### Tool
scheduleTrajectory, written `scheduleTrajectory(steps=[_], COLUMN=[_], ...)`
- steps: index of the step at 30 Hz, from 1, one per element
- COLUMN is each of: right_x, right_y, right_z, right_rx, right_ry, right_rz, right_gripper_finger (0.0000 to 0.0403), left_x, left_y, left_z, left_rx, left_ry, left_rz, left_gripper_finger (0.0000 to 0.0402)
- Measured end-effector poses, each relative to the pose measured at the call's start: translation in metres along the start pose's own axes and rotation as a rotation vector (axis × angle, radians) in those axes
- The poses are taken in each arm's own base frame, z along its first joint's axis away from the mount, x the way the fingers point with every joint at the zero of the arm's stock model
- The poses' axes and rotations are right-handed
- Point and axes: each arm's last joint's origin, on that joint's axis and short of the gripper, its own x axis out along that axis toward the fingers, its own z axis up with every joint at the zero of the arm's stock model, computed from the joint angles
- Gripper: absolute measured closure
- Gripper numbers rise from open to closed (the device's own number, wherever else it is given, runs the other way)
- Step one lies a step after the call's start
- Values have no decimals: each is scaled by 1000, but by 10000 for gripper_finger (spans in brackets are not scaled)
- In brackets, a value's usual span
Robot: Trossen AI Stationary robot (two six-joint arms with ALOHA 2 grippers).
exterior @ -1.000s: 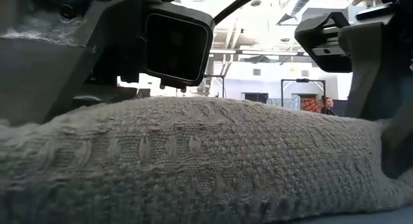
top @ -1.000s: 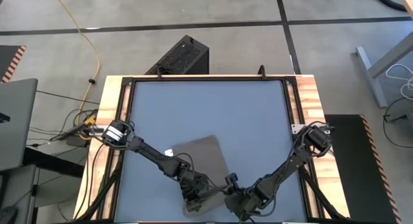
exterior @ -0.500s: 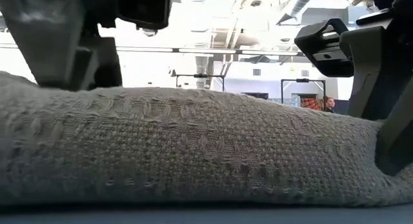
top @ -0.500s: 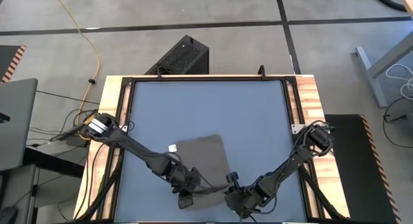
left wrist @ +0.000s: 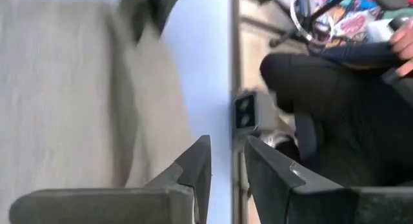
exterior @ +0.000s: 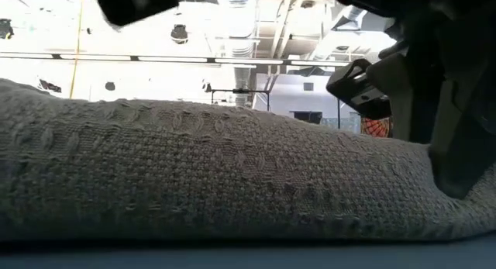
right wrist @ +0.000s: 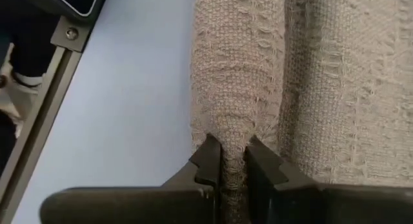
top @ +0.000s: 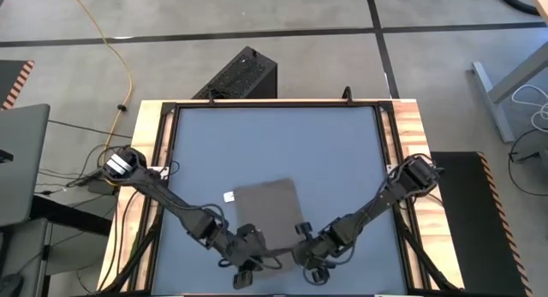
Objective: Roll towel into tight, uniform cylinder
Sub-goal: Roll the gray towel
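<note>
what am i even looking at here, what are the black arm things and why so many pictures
It is a robot with two dark arms working at a table, filmed at one moment by four cameras. One looks straight down. One sits at table height, so the cloth fills it. One rides on each wrist.

On the blue-grey top lies a grey-brown towel with a small white tag, part rolled at its near edge.

The right gripper pinches one end of that roll. The left gripper is at the other end, near the table's edge; its fingers stand slightly apart with nothing between them. A person sits beyond the table.
</note>
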Motion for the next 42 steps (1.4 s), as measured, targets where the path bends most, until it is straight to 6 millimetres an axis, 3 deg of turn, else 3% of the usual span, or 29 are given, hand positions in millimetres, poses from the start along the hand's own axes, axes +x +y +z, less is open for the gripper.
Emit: scheduleTrajectory(steps=[4, 8, 12, 16, 20, 29, 42], right_x=[1, 1, 1, 1, 1, 1, 1], right_y=[-9, -15, -17, -20, -21, -21, -25], right_z=[3, 4, 5, 6, 6, 6, 8], right_rx=[34, 52, 58, 63, 67, 68, 96], right_ry=[9, 15, 17, 18, 19, 17, 16], right_rz=[30, 57, 63, 70, 76, 74, 81], right_gripper_finger=[337, 333, 333, 333, 332, 331, 331], left_x=[4, 10, 30, 53, 67, 69, 99], left_y=[-22, -38, -45, -51, -45, -37, -17], left_z=[7, 10, 1, -7, -11, -3, -27], left_rx=[103, 197, 249, 325, 314, 265, 141], left_ry=[-14, 48, 154, 245, 326, 327, 361], left_rz=[62, 261, 375, 326, 289, 294, 456], left_gripper_finger=[323, 332, 333, 315, 278, 182, 174])
